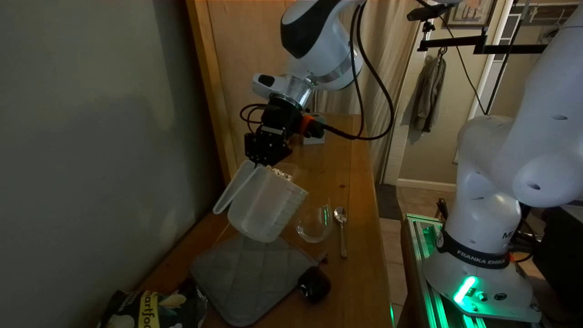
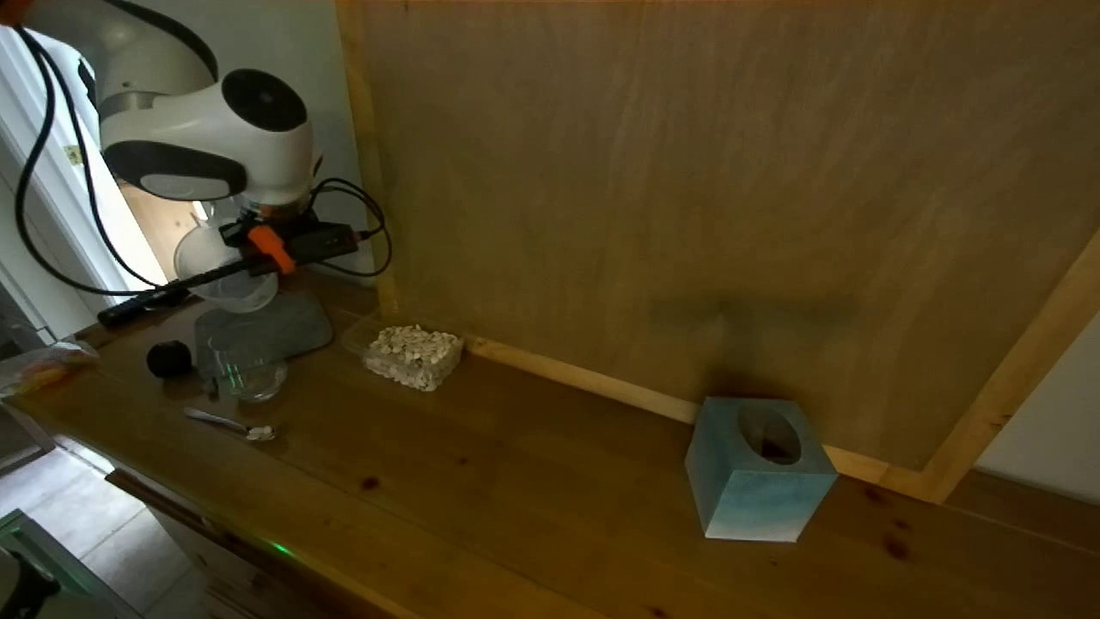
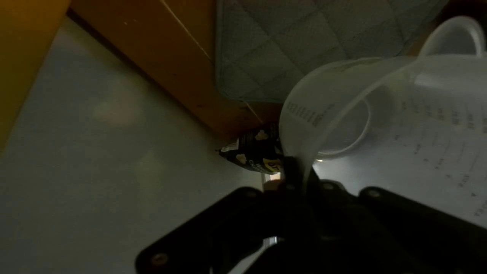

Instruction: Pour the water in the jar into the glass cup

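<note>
The jar is a big translucent whitish pitcher (image 1: 268,207) with a side handle. It hangs tilted in the air above the table, its mouth facing up and to the right in that exterior view. My gripper (image 1: 258,163) is shut on the jar's rim; in the wrist view the fingertips (image 3: 303,171) pinch the wall of the jar (image 3: 418,129). I cannot make out water inside it. The glass cup (image 1: 314,224) is short and clear, standing on the table below and beside the jar. It also shows in an exterior view (image 2: 252,378), where the arm partly hides the jar (image 2: 245,297).
A grey quilted pad (image 1: 255,278) lies under the jar. A black object (image 1: 314,284) and a spoon (image 1: 341,228) lie near the glass. A clear container of whitish pieces (image 2: 412,354) sits against the wooden panel. A tissue box (image 2: 760,490) and snack bag (image 1: 155,310) stand farther off.
</note>
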`<action>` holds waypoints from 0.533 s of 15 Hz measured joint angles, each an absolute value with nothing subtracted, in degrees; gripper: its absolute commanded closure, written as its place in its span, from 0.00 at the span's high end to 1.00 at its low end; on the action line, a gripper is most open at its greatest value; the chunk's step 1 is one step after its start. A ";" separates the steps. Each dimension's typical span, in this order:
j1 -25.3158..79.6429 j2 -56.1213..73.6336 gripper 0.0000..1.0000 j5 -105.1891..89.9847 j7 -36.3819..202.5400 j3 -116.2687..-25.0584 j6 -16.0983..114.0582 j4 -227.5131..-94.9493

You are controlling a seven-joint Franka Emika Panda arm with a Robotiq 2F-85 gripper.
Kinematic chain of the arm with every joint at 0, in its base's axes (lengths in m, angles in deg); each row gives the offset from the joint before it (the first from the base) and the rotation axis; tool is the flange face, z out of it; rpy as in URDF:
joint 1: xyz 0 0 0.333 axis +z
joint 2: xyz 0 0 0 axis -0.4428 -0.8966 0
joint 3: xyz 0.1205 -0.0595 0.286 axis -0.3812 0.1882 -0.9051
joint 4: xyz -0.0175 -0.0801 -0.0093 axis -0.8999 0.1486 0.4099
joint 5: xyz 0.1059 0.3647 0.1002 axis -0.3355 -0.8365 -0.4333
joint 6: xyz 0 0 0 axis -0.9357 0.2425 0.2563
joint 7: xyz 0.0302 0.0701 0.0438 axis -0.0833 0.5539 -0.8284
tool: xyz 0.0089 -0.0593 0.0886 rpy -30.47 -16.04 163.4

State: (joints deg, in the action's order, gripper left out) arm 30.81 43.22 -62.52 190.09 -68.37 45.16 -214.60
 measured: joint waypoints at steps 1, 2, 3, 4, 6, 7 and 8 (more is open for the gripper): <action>30.62 43.65 0.01 -63.27 190.29 -68.04 45.03 -215.03; 30.41 44.02 0.01 -64.19 190.88 -67.71 44.82 -215.46; 30.17 44.36 0.01 -64.89 191.53 -67.41 44.45 -215.84; 29.96 44.65 0.01 -65.56 192.00 -67.12 44.07 -216.12; 29.50 45.18 0.01 -67.01 192.85 -66.66 43.27 -216.73; 29.25 45.41 0.01 -67.63 193.33 -66.42 42.72 -217.07; 28.93 45.57 0.01 -68.21 193.95 -66.19 41.96 -217.35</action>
